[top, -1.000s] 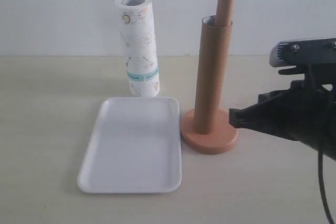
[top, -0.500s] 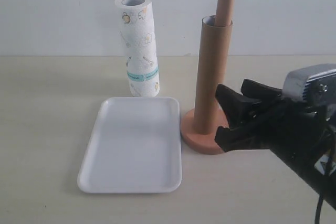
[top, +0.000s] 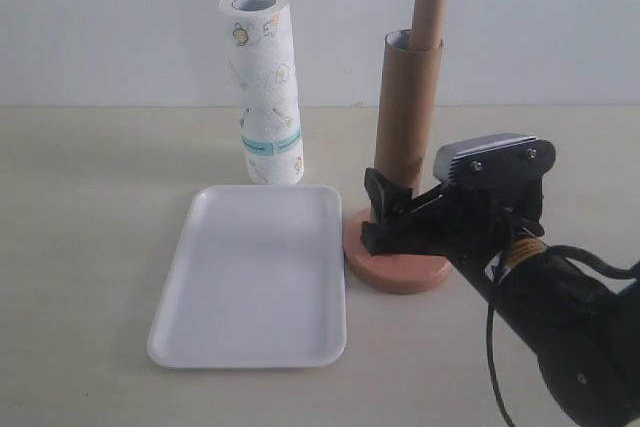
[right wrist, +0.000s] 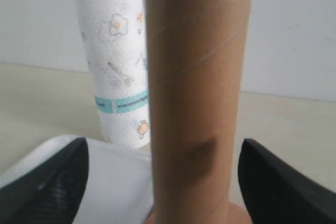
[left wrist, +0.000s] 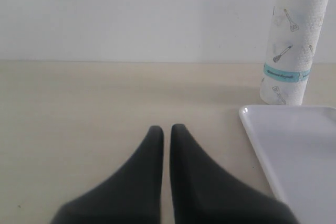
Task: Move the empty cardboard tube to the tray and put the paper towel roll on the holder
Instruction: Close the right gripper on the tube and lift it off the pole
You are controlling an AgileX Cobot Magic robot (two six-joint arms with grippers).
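My right gripper point(top: 385, 215) is spread wide, its two black fingers point(right wrist: 50, 182) standing on either side of the empty cardboard tube point(top: 404, 142) without touching it. The gripper sits level with the lower part of the tube, just above the disc base of the holder point(top: 395, 265). My right arm point(top: 545, 307) enters from the near right corner of the bench and reaches low and roughly level toward the middle.

The tube stands upright over the holder's post point(top: 429, 9), whose rounded top shows above the tube's rim.

My left gripper point(left wrist: 165, 135) is closed to a thin slit and holds nothing; it hovers over bare bench point(left wrist: 105, 98).

The tray point(top: 255, 277) lies flat just beside the holder base, on the side toward the left edge. The paper towel roll point(top: 263, 87) stands upright just behind the tray's far edge.
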